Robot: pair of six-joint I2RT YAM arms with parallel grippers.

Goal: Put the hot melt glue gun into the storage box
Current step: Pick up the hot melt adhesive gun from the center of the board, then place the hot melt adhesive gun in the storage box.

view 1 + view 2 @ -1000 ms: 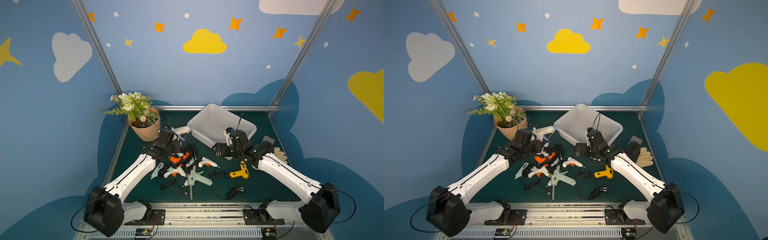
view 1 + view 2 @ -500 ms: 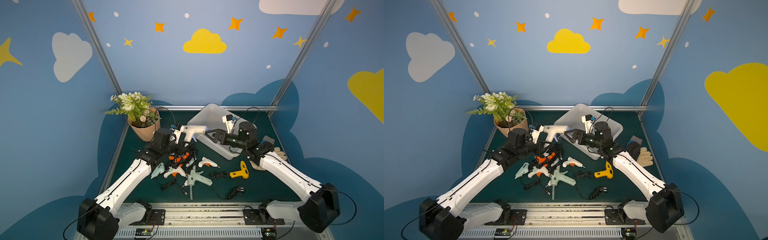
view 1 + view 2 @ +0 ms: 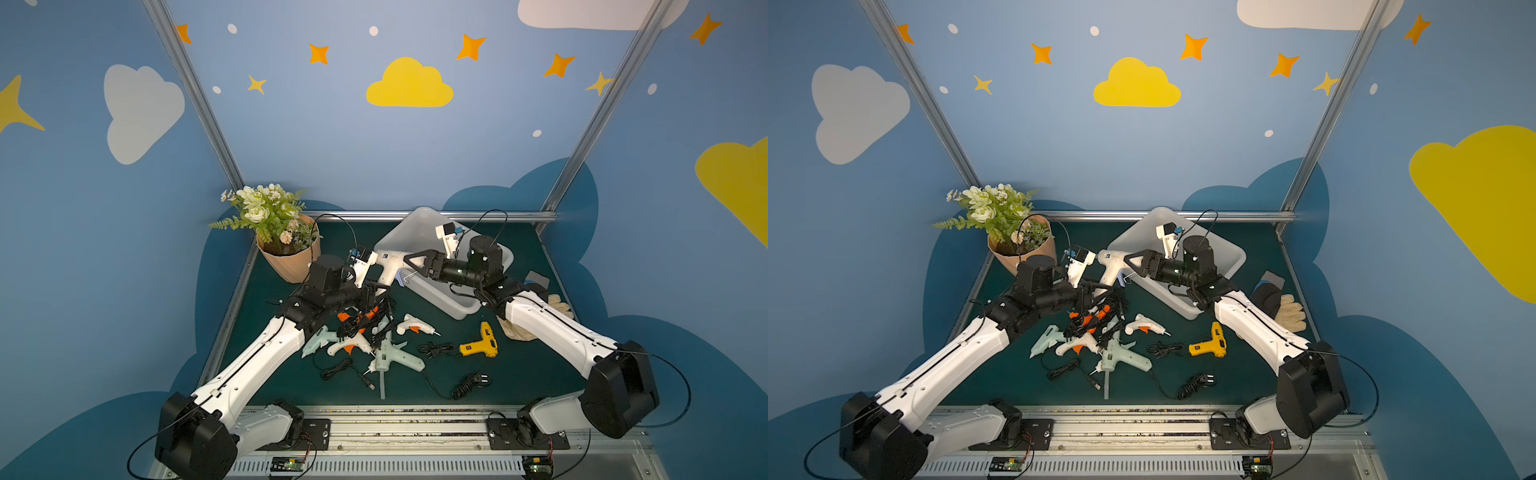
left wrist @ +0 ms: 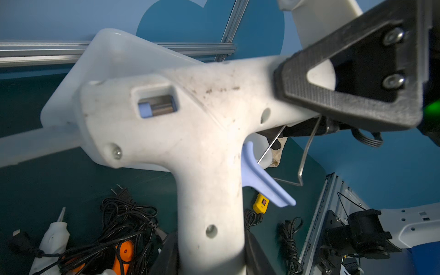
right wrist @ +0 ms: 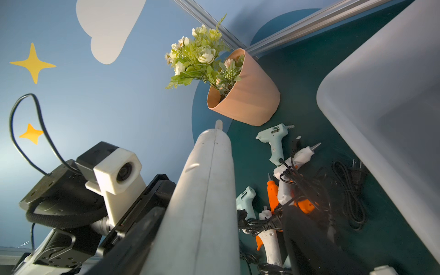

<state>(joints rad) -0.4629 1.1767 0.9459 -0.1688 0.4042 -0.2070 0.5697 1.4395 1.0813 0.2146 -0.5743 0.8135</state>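
Above the cluttered green desk, the white glue gun hangs by the storage box, not yet inside, handle pinched by the jaws of the left gripper, barrel straddled by the spread jaws of the right gripper.

White glue gun, lilac trigger, hangs handle-down, seemingly just beside the translucent storage box.

White, brown-specked hot melt glue gun w/ pale-blue trigger. Whitish translucent storage box. Dk-green tabletop. Tan flower pot, white blooms, green leaves. Near-right: yellow gun; centre pile: mint guns, orange-triggered white guns, black cords. Blue walls w/ orange-yellow stars, yellow & white clouds.
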